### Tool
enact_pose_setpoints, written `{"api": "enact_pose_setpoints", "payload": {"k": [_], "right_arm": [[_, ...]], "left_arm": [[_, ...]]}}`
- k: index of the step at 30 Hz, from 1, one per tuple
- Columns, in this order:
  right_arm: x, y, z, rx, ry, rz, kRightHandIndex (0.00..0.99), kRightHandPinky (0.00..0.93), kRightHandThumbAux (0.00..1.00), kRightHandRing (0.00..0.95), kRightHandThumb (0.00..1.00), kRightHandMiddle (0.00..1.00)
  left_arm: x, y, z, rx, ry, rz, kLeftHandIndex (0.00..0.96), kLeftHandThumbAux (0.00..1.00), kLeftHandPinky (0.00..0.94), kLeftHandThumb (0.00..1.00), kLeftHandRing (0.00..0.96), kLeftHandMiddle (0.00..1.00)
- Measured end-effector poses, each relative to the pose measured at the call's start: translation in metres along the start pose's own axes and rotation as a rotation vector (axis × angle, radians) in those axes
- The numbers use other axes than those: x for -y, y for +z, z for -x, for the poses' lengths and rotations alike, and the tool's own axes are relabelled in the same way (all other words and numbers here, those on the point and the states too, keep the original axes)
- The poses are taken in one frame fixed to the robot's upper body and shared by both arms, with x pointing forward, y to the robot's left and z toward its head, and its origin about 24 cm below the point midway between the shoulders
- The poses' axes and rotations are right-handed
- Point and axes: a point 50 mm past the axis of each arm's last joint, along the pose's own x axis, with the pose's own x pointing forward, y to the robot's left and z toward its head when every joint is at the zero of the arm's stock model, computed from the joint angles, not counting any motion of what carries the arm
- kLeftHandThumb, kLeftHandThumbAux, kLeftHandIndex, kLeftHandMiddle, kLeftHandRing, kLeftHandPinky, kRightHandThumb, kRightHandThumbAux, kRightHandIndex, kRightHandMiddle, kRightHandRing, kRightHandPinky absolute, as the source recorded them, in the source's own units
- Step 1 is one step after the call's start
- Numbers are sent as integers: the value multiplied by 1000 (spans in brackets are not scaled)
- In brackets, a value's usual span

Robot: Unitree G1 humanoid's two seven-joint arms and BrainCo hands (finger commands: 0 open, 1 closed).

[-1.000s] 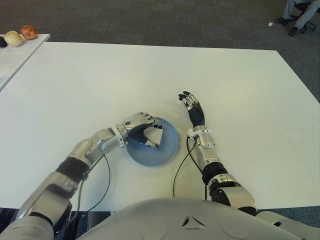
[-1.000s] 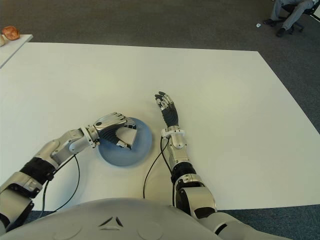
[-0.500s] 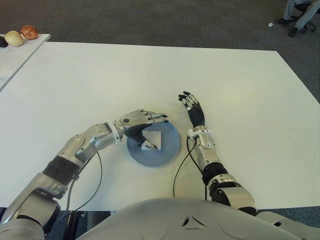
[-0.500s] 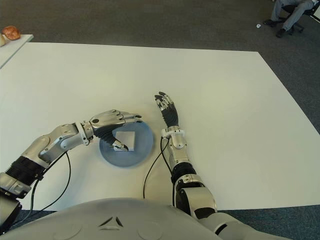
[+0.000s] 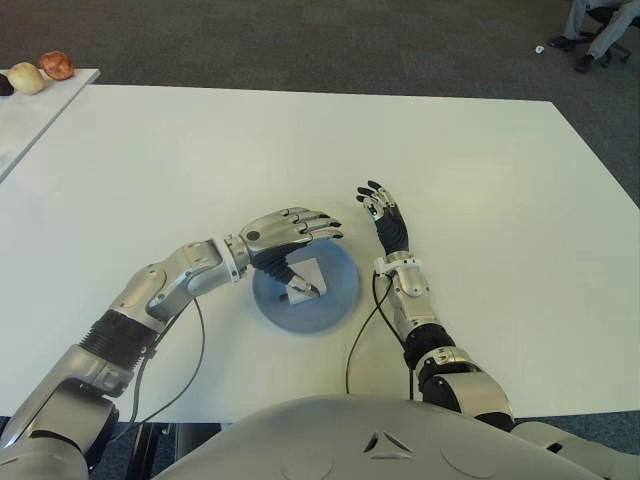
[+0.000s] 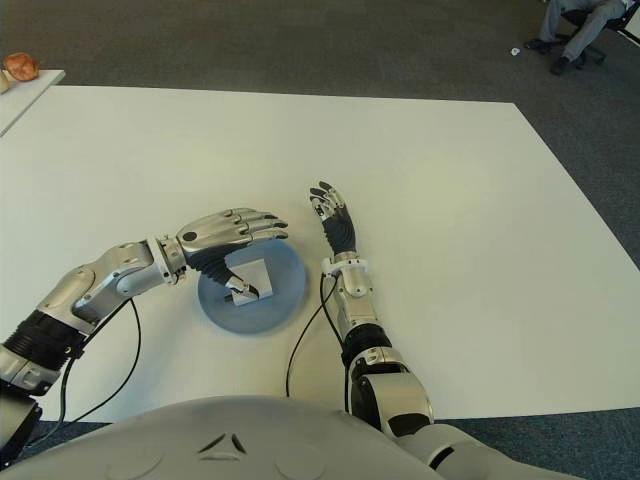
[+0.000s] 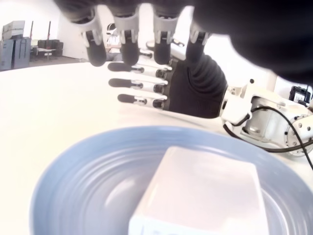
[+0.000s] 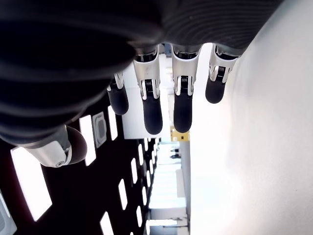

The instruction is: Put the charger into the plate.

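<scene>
A white block-shaped charger (image 5: 308, 277) lies inside the blue plate (image 5: 335, 303) near the table's front, with nothing holding it. My left hand (image 5: 300, 228) hovers just above the plate's far-left side, fingers spread and empty. The left wrist view shows the charger (image 7: 205, 196) lying in the plate (image 7: 83, 186) below my extended fingertips (image 7: 129, 34), and my right hand (image 7: 166, 85) beyond it. My right hand (image 5: 385, 215) shows just right of the plate, palm flat and fingers straight (image 8: 166, 107), holding nothing.
The white table (image 5: 300, 140) stretches far behind and to both sides. A black cable (image 5: 362, 335) runs off the front edge beside my right forearm. A side table with several round items (image 5: 40, 72) stands at the far left. A seated person's legs (image 5: 598, 30) show at the far right.
My left hand let go of the charger, opened and rose slightly above the plate. The charger now lies in the plate. My right hand has not moved.
</scene>
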Motion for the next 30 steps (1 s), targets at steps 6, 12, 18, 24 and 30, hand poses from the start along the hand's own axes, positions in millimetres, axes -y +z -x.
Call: {"api": "enact_pose_setpoints", "payload": {"k": [6,12,18,24,30], "right_arm": [[0,0,0,5,1,1,128,119,432,214,0,238],[0,0,0,9,-1,1,151,90,443,213,0,247],[0,0,1,9,-8,0,161,96,465,209,0,251],[0,0,0,8,2,-4,156,108,465,205,0,252],[-1,1,-1,14,12,-3,160,111,456,204,0,261]], "left_arm": [[-5,1,2,-6,28,-1,0,234,0,136,0,0],[-11,5,3,-3,56,4,0,248,0,156,0,0],[-27,-5,5,-37,126,58,0,295,0,164,0,0],[-50,-30,10,-87,263,185,0,405,8,142,3,12],[-56,-60,21,-176,420,415,41,551,17,110,34,61]]}}
